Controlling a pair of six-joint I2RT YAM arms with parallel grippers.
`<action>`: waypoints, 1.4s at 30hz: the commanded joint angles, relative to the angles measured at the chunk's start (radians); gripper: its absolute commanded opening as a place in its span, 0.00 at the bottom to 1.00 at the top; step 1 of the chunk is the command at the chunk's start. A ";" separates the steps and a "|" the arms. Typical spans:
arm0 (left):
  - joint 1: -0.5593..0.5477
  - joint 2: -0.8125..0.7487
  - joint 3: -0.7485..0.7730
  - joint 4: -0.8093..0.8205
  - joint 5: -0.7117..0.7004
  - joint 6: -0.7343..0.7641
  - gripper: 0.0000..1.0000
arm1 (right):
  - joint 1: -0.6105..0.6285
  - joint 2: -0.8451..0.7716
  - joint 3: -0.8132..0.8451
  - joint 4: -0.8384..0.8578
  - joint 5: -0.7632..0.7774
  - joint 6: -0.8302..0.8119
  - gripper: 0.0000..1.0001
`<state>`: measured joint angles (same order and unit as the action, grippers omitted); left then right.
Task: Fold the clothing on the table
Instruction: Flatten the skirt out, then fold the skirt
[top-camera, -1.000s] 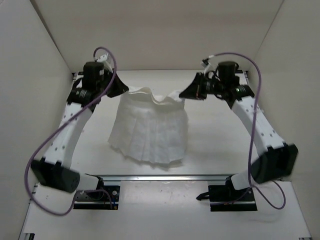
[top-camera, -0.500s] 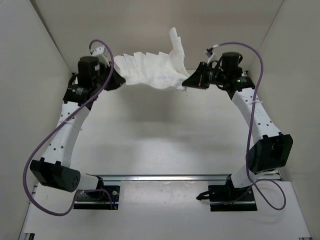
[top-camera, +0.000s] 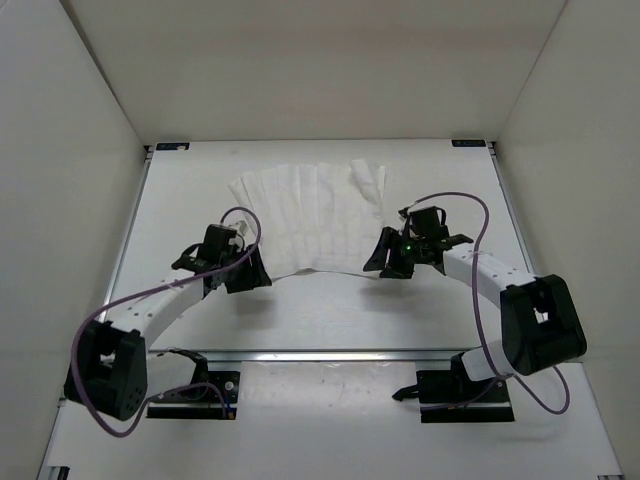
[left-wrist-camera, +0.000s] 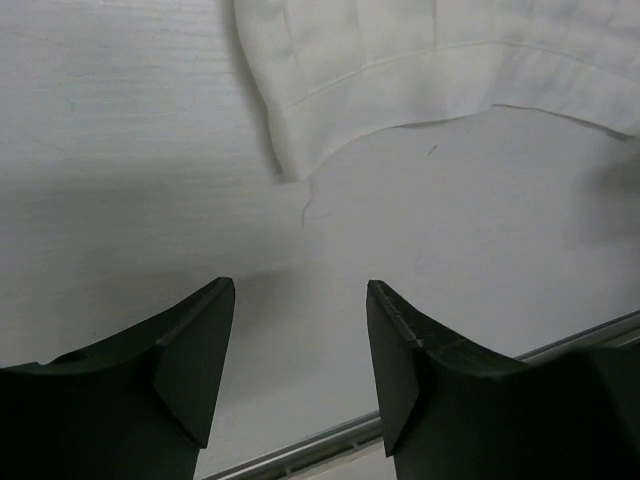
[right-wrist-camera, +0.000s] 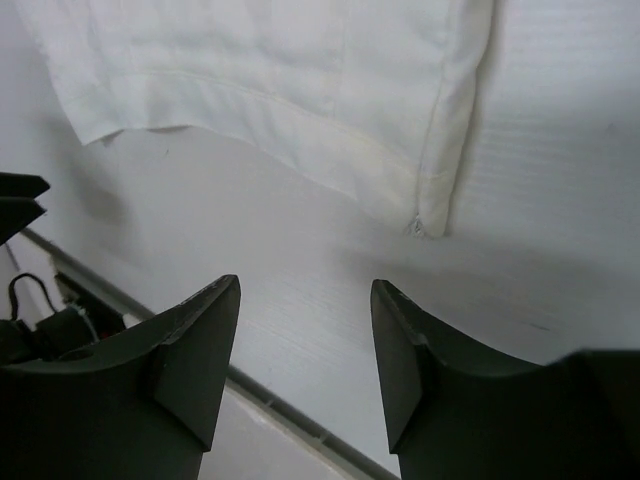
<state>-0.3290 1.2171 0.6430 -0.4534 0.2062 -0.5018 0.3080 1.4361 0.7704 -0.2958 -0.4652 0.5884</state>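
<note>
A: Surroundings first: white walls (top-camera: 300, 70) on three sides, metal rail (top-camera: 330, 355) along the worktop's (top-camera: 180, 200) near edge, purple cables (top-camera: 450, 196) looping at either side. Only bare worktop between claws and cloth.
B: And the clothing (top-camera: 310, 215)?
A: Spread flat, far-middle of the worktop, near hem curving from one claw to the other.
B: And the left claw (left-wrist-camera: 300, 300)?
A: Wide, empty, low over the worktop, just short of the hem's left corner. Not touching.
B: And the right claw (right-wrist-camera: 305, 295)?
A: Same: wide, gripping nothing, just short of the right corner, apart from it.
</note>
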 joint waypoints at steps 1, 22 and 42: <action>-0.001 -0.071 -0.051 0.114 -0.025 -0.018 0.66 | 0.006 -0.033 -0.003 0.055 0.140 -0.056 0.53; -0.048 0.203 -0.089 0.476 -0.242 -0.182 0.63 | -0.012 0.184 0.018 0.176 0.192 -0.065 0.29; -0.079 -0.319 0.001 -0.126 -0.166 -0.032 0.00 | 0.071 -0.411 -0.080 -0.288 0.165 -0.048 0.00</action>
<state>-0.3981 0.9829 0.6189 -0.4095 0.0288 -0.5564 0.3775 1.1072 0.7269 -0.4503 -0.3119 0.5247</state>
